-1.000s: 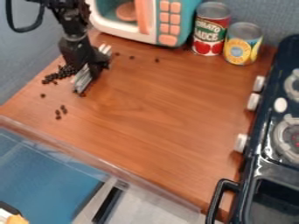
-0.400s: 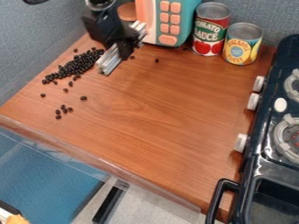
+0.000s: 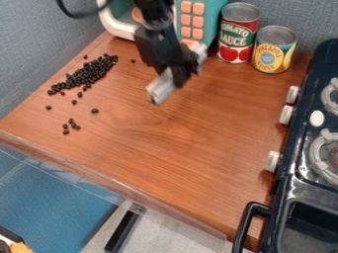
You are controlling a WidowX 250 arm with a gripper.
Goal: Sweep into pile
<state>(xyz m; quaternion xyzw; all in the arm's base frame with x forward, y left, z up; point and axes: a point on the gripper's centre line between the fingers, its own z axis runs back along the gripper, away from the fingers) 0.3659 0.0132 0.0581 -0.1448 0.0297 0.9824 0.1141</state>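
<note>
My gripper (image 3: 180,75) hangs over the upper middle of the wooden counter, shut on a silver-grey, flat-edged sweeping tool (image 3: 161,88) that slants down to the left. Well to its left, an elongated pile of small black beans (image 3: 89,73) lies near the counter's left edge. Below the pile are a few loose beans, among them a single bean (image 3: 94,110) and a small cluster (image 3: 72,125). Another lone bean (image 3: 133,61) lies between the pile and the gripper. Whether the tool touches the counter I cannot tell.
A toy microwave (image 3: 119,24) stands behind the gripper at the back. To its right are a red can (image 3: 237,33) and a yellow can (image 3: 273,50). A black toy stove (image 3: 297,163) borders the right side, and a clear ledge (image 3: 112,180) runs along the front.
The gripper has moved right with the tool, first up and away from the beans, then over the upper middle. The pile it partly covered a second ago is uncovered.
</note>
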